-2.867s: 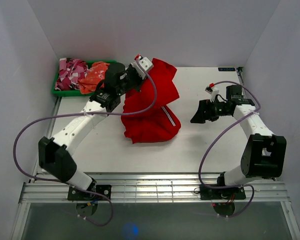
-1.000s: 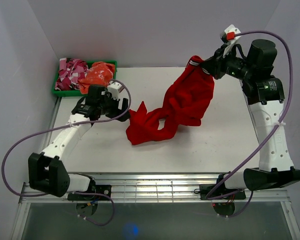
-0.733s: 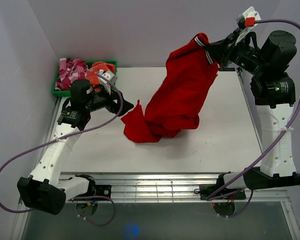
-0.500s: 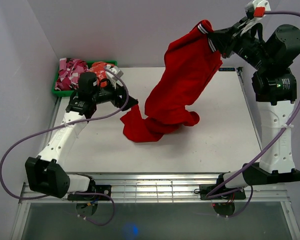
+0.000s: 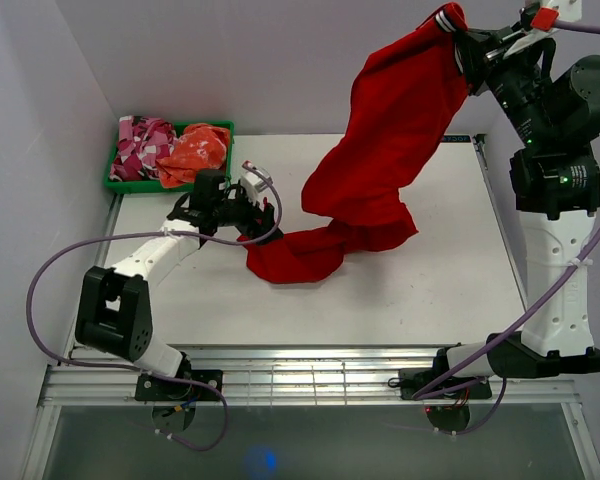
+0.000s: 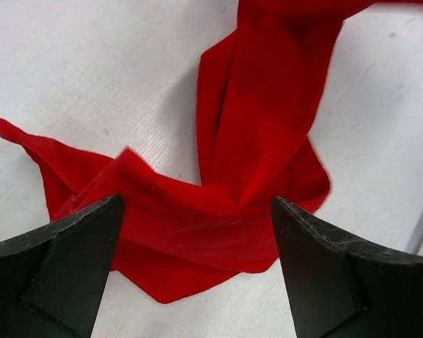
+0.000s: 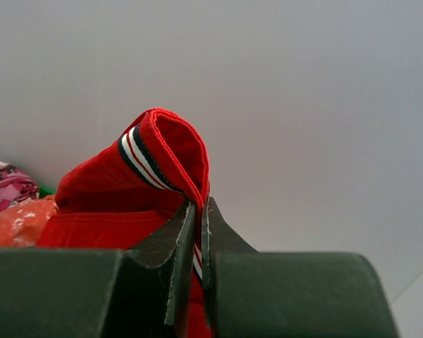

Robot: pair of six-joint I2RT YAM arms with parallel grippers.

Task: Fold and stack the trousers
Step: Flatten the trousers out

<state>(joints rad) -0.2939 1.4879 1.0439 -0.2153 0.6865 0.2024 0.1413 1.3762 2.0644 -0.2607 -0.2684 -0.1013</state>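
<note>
High over the right-centre part of the table [image 5: 430, 290], the right gripper [image 5: 467, 42] is pinched tight on the trousers [image 5: 395, 130]. Its jaws are closed over a thick rolled band trimmed with white and navy stripes [image 7: 137, 158]; whether that band is waist or cuff I cannot tell. From that hold the bright red cloth hangs in a long limp sheet. Its lower end lies crumpled on the middle of the table, with a pointed flap reaching left. Low over that heap the left gripper [image 6: 196, 208] is spread wide with nothing between its fingers, the folds lying just beneath them. The fabric looks matte and finely knit, soft and fairly light, with no stiffness of its own: it sags, twists and doubles over wherever it is unsupported. It should not slip much, but a pinch in the middle would likely gather several layers. The banded edge or the free flap seems the surer place to grasp. A green tray [image 5: 115, 185] at the far left holds a pink-and-white patterned garment [image 5: 140, 140] and an orange one [image 5: 192, 150].
</note>
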